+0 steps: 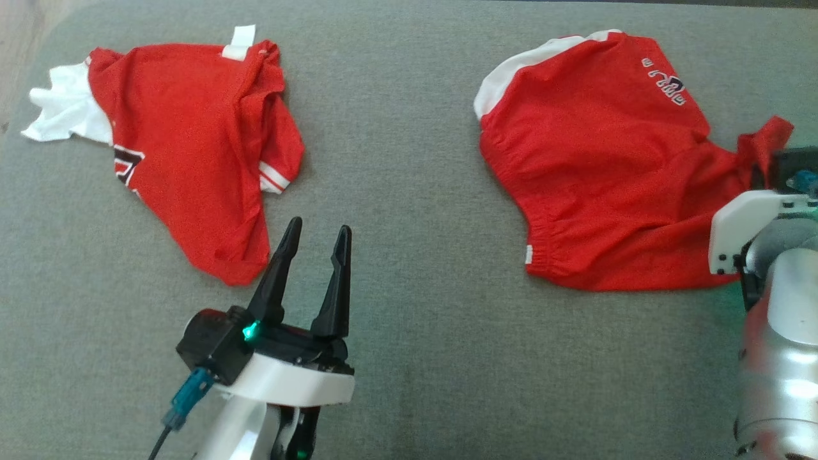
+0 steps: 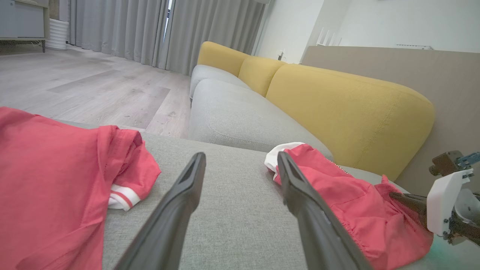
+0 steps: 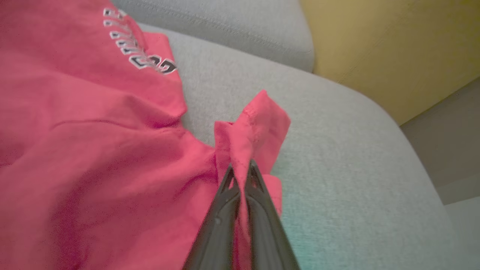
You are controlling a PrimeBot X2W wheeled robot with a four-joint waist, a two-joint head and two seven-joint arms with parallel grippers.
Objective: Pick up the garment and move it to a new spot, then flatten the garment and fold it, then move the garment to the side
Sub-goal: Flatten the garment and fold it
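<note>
Pinching tight with my right end effector (image 3: 242, 169), I hold one corner of the soft red garment (image 3: 93, 131), the one with a white band along one edge and little black-and-white letters (image 3: 153, 63). My two dark fingers are pressed close together with a fold of red cloth caught between them. The corner sticks up past the tips. The rest of the red garment lies spread out and a bit wrinkly on the flat grey cloth sofa seat (image 1: 409, 128), over on my right side.

My left end effector (image 1: 316, 231) is spread wide and holds nothing. It hangs over the bare grey seat between the two pieces of clothing and touches neither of them. To its left lies a crumpled red shirt (image 1: 185, 153) with a white part poking out at its far left end and a small white tag at the top. The shirt and the red garment are well apart.

Behind the seat, in my left wrist view, stand fat yellow back cushions (image 2: 337, 108). Farther off I see a pale wooden floor (image 2: 93, 86) and long grey curtains (image 2: 150, 30).
</note>
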